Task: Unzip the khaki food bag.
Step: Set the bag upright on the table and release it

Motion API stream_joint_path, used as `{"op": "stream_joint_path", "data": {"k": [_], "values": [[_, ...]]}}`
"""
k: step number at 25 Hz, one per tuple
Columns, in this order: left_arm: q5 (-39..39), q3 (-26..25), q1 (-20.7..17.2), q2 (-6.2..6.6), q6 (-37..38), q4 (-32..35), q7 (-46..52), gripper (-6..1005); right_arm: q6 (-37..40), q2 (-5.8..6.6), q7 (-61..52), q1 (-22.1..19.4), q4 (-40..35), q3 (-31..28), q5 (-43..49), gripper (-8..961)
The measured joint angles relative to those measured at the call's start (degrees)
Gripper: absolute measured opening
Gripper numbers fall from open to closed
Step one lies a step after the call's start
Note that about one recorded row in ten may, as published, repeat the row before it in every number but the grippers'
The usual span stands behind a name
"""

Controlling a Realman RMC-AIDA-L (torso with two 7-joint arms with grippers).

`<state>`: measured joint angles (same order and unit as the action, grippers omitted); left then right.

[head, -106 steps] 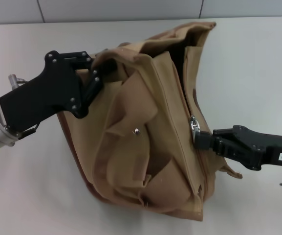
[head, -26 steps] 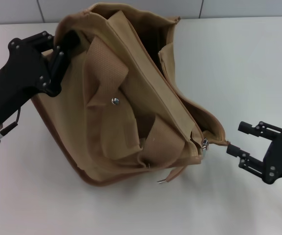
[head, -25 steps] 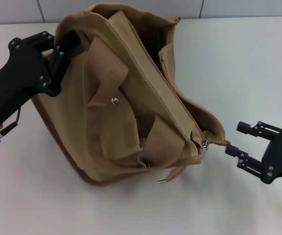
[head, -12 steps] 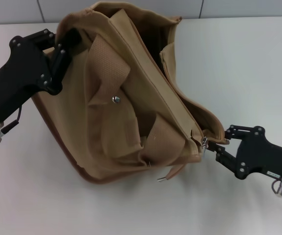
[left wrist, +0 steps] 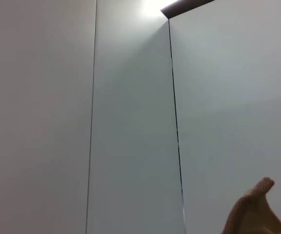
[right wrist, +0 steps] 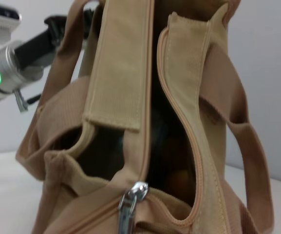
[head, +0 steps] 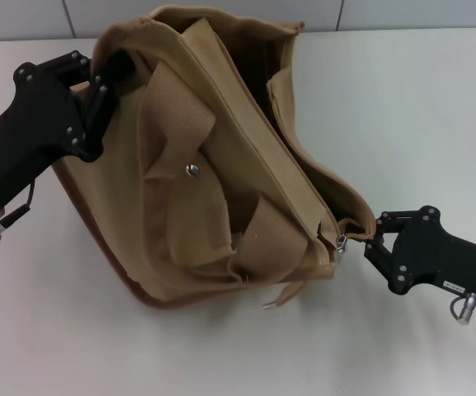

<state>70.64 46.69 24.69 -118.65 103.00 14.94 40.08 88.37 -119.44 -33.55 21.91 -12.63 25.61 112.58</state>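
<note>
In the head view, the right gripper (head: 368,241) sits at the near right end of the boxy tan canvas food bag (head: 213,165), its black fingers nearly shut just beside the silver zipper pull (head: 339,242). The left gripper (head: 110,78) is clamped on the bag's far left upper edge. The bag lies on the white table (head: 419,107), its zipper opening gaping.

The left wrist view shows mostly wall panels and a tan fabric corner (left wrist: 254,212).

The right wrist view shows the zipper pull (right wrist: 128,207) hanging below the dark open mouth.

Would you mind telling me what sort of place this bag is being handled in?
Probably a robot test bench, not a home: the khaki food bag lies alone on a plain white table, backed by grey wall panels, with the left gripper and right gripper at its ends.
</note>
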Motion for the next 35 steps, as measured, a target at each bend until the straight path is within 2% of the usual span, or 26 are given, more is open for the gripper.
{"op": "stream_joint_path", "data": {"k": [2, 10, 17, 24, 29, 32, 35], "values": [[0.0, 0.1, -0.1, 0.0, 0.0, 0.0, 0.0, 64, 1.7, 0.1, -1.2, 0.0, -0.2, -0.1, -0.1, 34], [0.3, 0.2, -2.2, 0.15, 0.2, 0.0, 0.7, 65, 13.3, 0.4, -12.4, 0.7, -5.0, -1.9, -0.7, 55], [0.4, 0.2, -5.1, 0.51, 0.6, 0.4, 3.8, 65, 19.6, 0.7, -31.5, 5.3, -11.4, -2.4, -4.3, 74], [0.4, 0.2, -7.5, 0.98, 0.0, 0.2, 5.8, 65, 14.3, 0.94, -42.8, 11.5, -14.4, -2.4, -6.8, 93], [0.4, 0.2, -8.8, 0.45, -2.5, -0.4, 6.1, 65, 8.4, 0.95, -46.4, 15.0, -14.6, -2.3, -6.9, 106], [0.4, 0.2, -8.8, 0.32, -5.7, -1.9, 7.5, 65, 3.6, 0.93, -48.9, 17.1, -14.6, -1.6, -6.8, 114], [0.4, 0.2, -8.3, 0.26, -10.7, -3.0, 10.0, 65, 2.3, 0.73, -49.3, 17.4, -14.6, -1.1, -6.8, 123]]}}
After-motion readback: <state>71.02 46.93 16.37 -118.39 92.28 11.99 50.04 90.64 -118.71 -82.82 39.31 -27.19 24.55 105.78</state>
